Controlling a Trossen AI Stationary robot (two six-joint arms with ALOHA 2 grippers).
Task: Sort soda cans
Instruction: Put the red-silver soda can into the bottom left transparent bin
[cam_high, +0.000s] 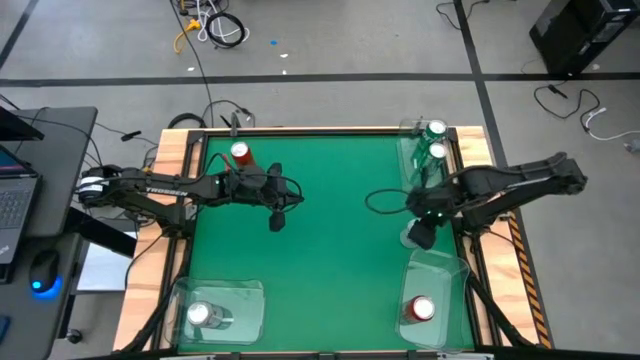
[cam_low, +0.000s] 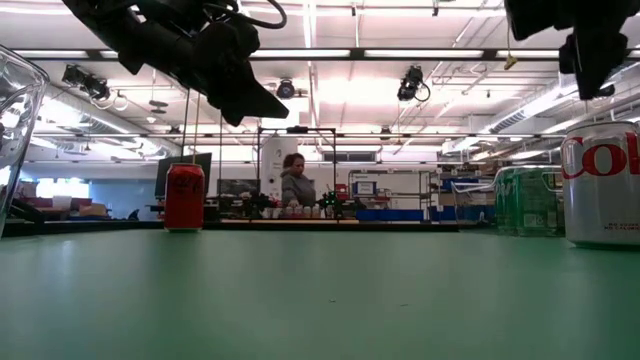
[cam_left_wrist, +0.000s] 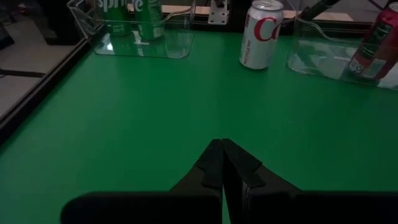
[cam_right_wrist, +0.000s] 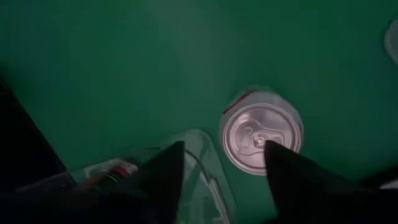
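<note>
On the green table a red can (cam_high: 240, 153) (cam_low: 185, 197) stands upright near the far left corner. My left gripper (cam_high: 277, 216) (cam_left_wrist: 222, 163) hovers shut beside it, toward the table's middle. A silver can (cam_right_wrist: 261, 137) (cam_left_wrist: 260, 34) (cam_low: 601, 185) stands by the right edge, between two bins. My right gripper (cam_high: 426, 228) (cam_right_wrist: 224, 147) hangs open above it, its fingers on either side of the can top, apart from it. Two green cans (cam_high: 436, 140) (cam_left_wrist: 127, 12) stand in the far right bin. One red can (cam_high: 420, 309) sits in the near right bin, one silver can (cam_high: 200, 315) in the near left bin.
Three clear plastic bins sit at the far right corner (cam_high: 410, 150), near right corner (cam_high: 445, 270) and near left corner (cam_high: 240, 300). A raised black rim (cam_high: 180, 150) frames the table. The green middle of the table holds nothing. A person (cam_low: 297, 185) stands far behind the table.
</note>
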